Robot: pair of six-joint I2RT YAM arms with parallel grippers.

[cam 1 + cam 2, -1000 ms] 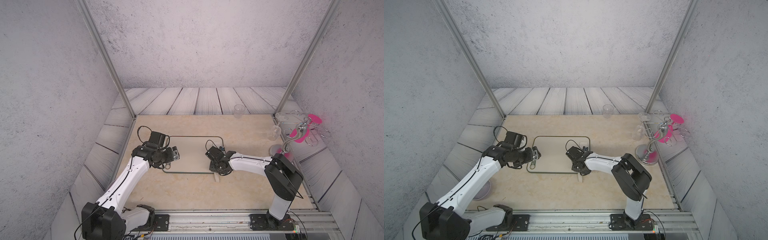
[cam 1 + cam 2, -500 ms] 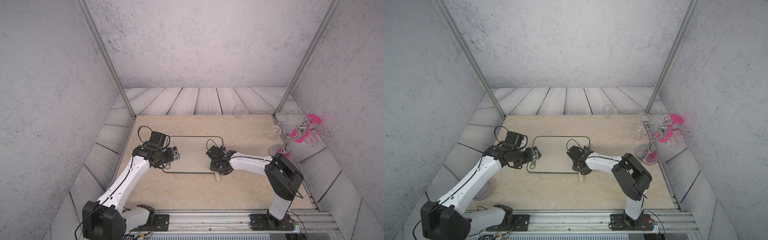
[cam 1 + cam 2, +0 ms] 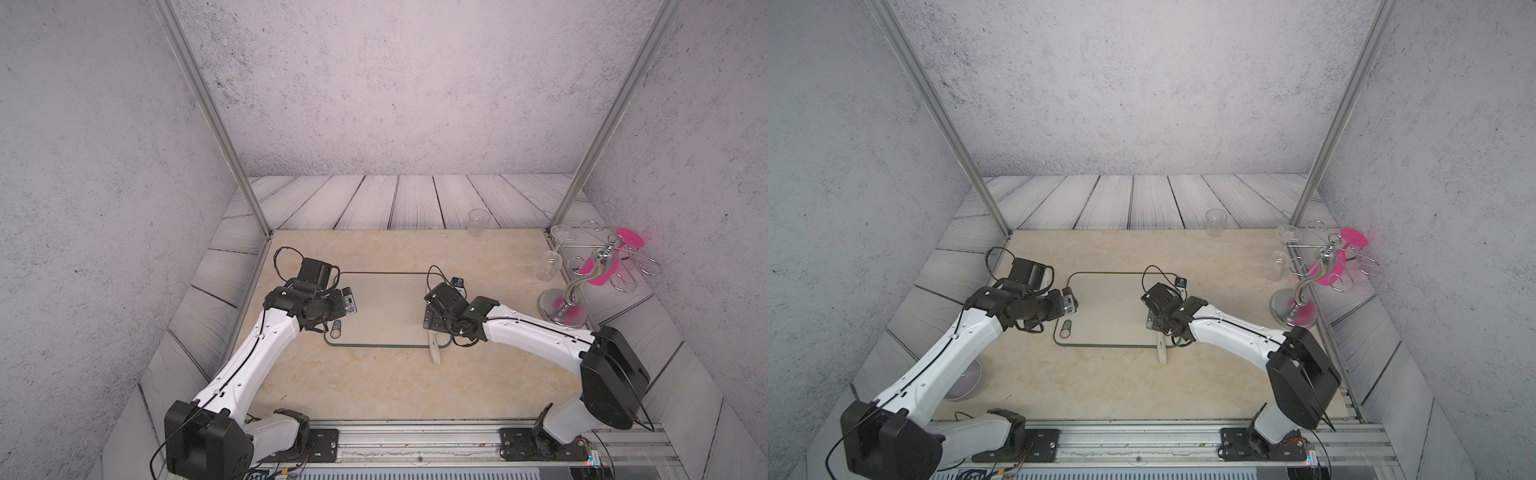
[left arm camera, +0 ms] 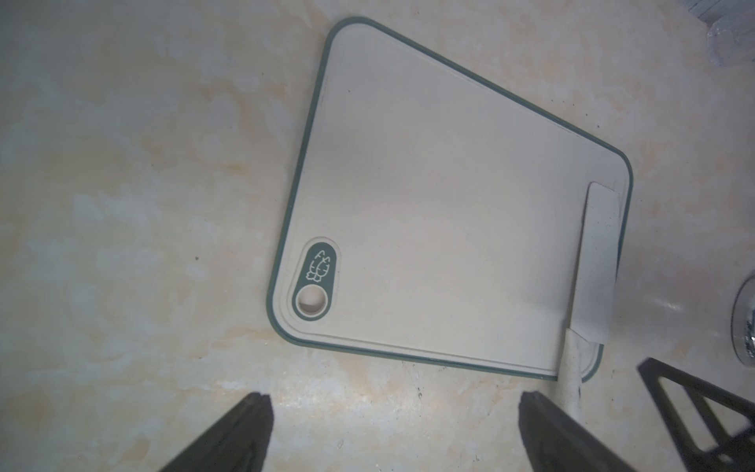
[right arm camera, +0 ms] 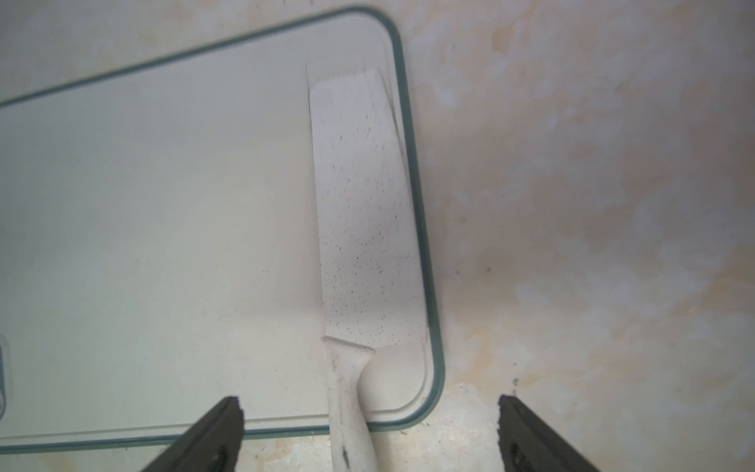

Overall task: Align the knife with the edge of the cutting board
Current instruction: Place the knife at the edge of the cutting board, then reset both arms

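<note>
Lying along cutting board point(image 5: 163, 204) edge: knife point(image 5: 363, 204); right jaws wide apart.

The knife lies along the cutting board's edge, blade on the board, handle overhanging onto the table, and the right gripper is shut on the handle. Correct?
The grip is wrong: the right wrist view shows the right gripper open, its fingers wide apart, clear of the handle. The knife does lie along the edge of the cutting board.

Grey speckled walls point(image 3: 395, 83) enclose a beige marbled tabletop point(image 3: 374, 386).
</note>
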